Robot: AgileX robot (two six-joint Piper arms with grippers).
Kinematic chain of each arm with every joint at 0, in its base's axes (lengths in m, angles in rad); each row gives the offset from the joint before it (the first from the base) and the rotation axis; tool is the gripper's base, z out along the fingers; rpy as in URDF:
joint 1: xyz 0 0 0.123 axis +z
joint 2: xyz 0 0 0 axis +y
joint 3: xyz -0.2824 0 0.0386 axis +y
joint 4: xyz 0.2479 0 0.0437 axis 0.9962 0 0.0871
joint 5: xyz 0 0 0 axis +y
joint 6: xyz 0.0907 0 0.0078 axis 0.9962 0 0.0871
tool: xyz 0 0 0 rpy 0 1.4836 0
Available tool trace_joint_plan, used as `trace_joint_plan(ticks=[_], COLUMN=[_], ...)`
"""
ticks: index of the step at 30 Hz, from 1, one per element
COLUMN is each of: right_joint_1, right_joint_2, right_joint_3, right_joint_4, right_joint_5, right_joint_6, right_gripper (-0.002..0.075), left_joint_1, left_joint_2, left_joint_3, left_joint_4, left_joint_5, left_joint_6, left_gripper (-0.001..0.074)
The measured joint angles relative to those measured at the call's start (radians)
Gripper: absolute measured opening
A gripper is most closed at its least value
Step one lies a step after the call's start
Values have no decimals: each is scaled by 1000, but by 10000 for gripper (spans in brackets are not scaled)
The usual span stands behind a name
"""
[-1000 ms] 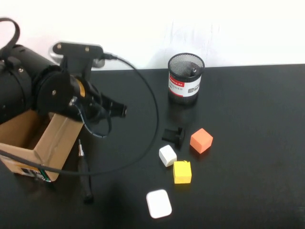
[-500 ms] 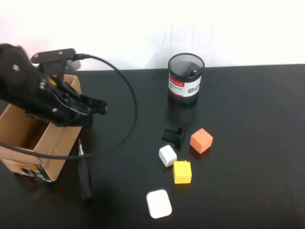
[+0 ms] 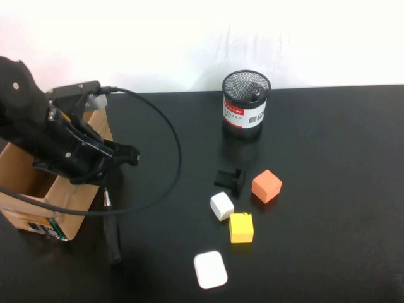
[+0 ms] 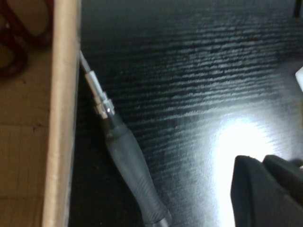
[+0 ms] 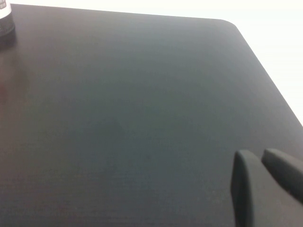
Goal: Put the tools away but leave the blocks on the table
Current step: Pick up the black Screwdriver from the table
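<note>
Glossy black table [image 3: 328,189] runs under a white wall. At nine o'clock in the high view stands a cardboard box [image 3: 38,202], the left gripper [image 3: 126,154] hanging over its inner edge, fingers together and holding nothing. Only the left wrist view shows the red scissors [image 4: 12,42] lying inside that box, and the screwdriver [image 4: 120,146] lies on the table just beside the box wall, metal tip nearest the cardboard. Around centre sit a black clip [image 3: 229,178], white block [image 3: 221,206], yellow block [image 3: 241,228], orange block [image 3: 266,185] and white case [image 3: 210,269]. A mesh cup [image 3: 245,104] stands at twelve o'clock. The right gripper [image 5: 265,184], seen only in its wrist view, hovers closed over bare table.
</note>
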Motion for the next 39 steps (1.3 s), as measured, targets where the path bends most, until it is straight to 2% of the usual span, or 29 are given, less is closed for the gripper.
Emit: trace_joint_plan(ticks=[8,11,39], right_joint_1=[0,0,0], right_joint_2=[0,0,0], right_joint_3=[0,0,0], right_joint_4=[0,0,0], right_joint_5=[0,0,0], right_joint_6=[0,0,0], right_gripper=[-3,-3,-3], left_joint_1=[0,0,0], left_joint_2=[22,29,31], left_joint_3=[0,0,0], left_joint_4=[0,0,0], left_joint_5=[33,43,47], left_joint_6=[-10,-10,-14], left_gripper=[137,156,167])
